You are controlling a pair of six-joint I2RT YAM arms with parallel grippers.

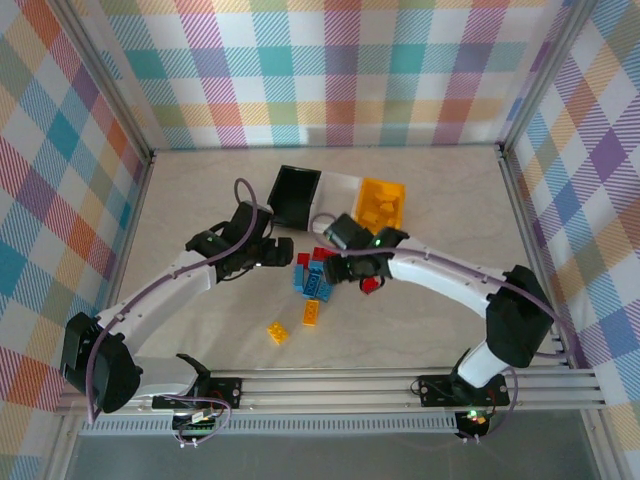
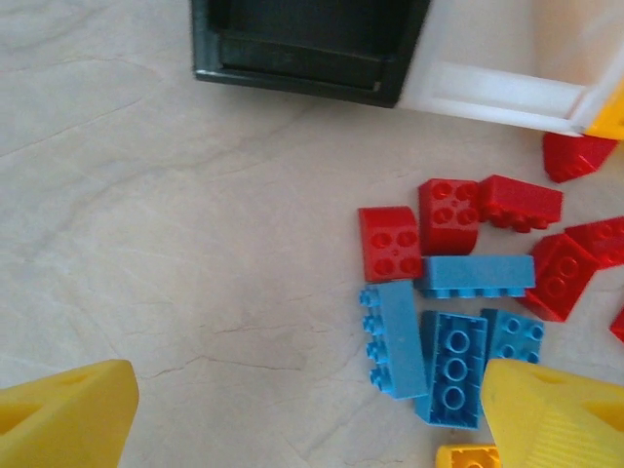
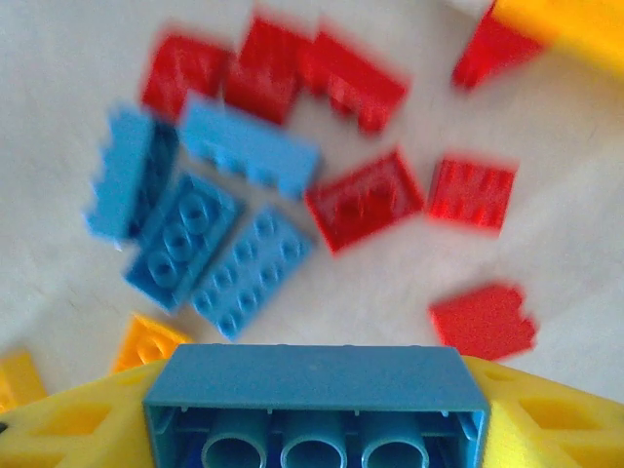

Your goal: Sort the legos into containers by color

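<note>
Blue brick (image 3: 314,400), long axis running finger to finger, is clamped in my right fingers (image 3: 551,414) above the lego pile (image 3: 244,146), arm bent low; left fingers (image 2: 58,414) stand apart.

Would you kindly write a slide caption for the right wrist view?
Right gripper holds a blue lego above the scattered legos on the table.

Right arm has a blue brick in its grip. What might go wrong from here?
The right gripper holds the blue brick by its ends, and the right wrist view is blurred with motion; the brick may slip. The open left gripper hovers just left of the pile of legos, close beside the right gripper, so the two may collide.
</note>
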